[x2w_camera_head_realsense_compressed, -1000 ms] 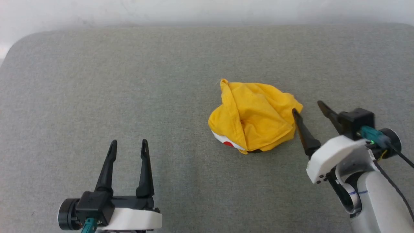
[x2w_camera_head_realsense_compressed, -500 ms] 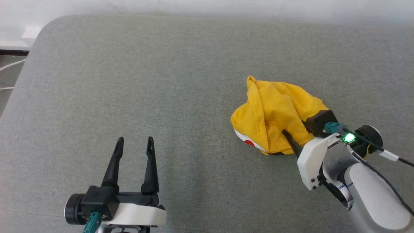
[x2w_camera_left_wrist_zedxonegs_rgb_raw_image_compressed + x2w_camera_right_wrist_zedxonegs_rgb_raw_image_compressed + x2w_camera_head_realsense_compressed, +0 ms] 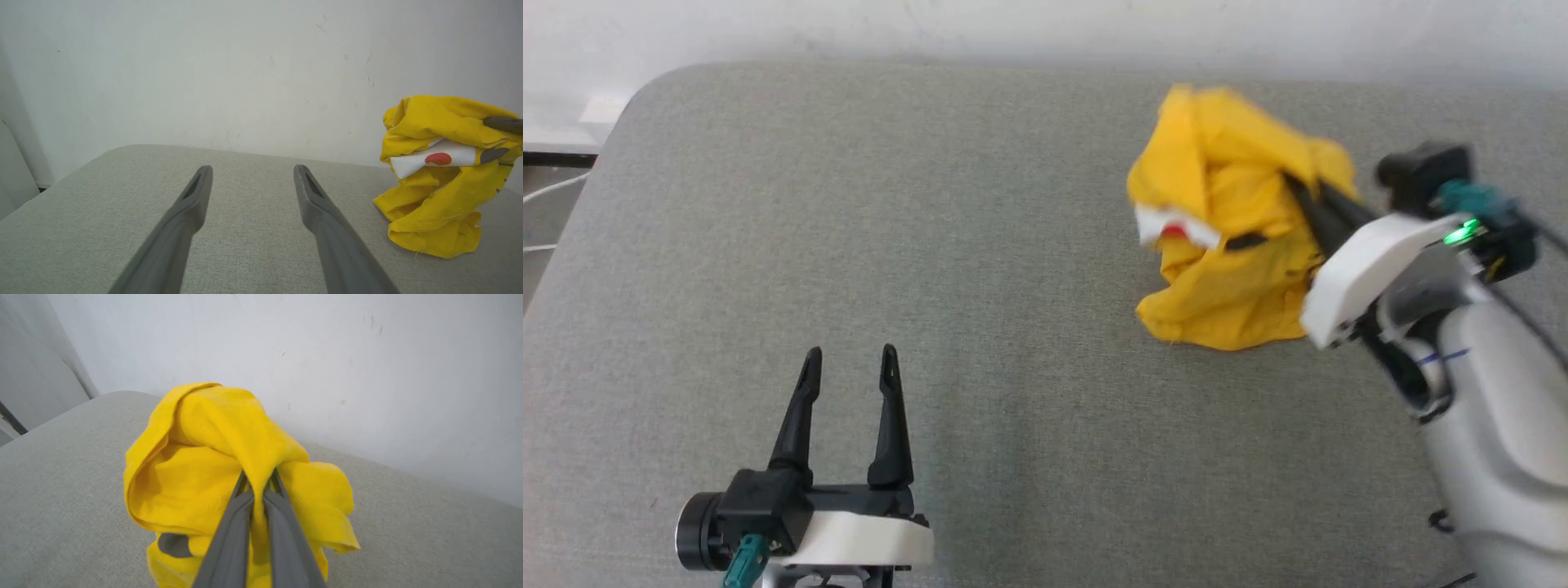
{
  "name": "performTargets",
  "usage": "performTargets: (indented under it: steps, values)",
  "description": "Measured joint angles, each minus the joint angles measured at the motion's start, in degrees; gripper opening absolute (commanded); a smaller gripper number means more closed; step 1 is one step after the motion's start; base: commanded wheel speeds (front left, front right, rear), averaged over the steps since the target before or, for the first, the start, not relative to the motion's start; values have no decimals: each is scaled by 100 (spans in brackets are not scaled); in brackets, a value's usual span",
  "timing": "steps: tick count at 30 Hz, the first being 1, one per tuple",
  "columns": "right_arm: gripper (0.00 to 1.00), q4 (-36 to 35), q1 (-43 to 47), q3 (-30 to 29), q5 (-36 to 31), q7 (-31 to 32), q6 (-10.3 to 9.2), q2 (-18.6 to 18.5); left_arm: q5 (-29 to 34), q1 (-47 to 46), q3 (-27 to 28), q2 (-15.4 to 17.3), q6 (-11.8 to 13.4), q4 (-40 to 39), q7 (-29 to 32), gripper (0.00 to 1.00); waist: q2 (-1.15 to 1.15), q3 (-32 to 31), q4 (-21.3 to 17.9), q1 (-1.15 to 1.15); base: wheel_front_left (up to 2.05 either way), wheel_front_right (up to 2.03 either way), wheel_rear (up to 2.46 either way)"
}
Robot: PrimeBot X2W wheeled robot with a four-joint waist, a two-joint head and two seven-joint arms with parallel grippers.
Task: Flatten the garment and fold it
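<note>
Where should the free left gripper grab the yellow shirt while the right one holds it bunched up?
Probably the stitched lower edge of the garment, coming from the robot's left. The right gripper pinches an upper fold, so that edge hangs loose, facing the open left gripper.

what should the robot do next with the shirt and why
Probably bring the open left gripper across to pinch a lower edge of the shirt. The right gripper is shut on one fold, holding it up bunched, so a second grip could spread it.
</note>
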Motion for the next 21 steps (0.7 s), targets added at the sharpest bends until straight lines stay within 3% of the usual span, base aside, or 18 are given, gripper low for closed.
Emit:
performTargets:
  steps: [6, 10, 18, 19, 20, 21]
  values:
    - [0, -103, 5, -991, -56, 62, 0, -231, -29, -1, -16, -1, 1, -9, 0, 100, 0, -14, -145, 0, 0, 0, 0]
    - [0, -105, 752, -1712, -198, 215, -1, -307, -52, -1, -34, -1, 1, -7, 0, 100, 0, 36, -186, 0, 0, 0, 0]
    - [0, 29, 2530, -2303, -472, 353, -2, 256, -52, -5, -41, -2, 0, 2, -1, 100, 0, 207, -255, 0, 0, 0, 0]
    - [36, 15, 2557, -2314, -495, 346, -2, 326, -51, -8, -32, -2, -1, 5, 0, 100, 0, 223, -278, 0, 0, 0, 0]
    - [97, -8, 2552, -2312, -515, 336, -5, 367, -48, -13, -24, -2, -4, 12, -1, 100, 0, 236, -304, 0, 0, 0, 0]
    - [100, -44, 2543, -2316, -521, 311, -7, 400, -44, -25, -18, -2, -9, 22, 0, 100, 0, 247, -332, 0, 0, 0, 0]
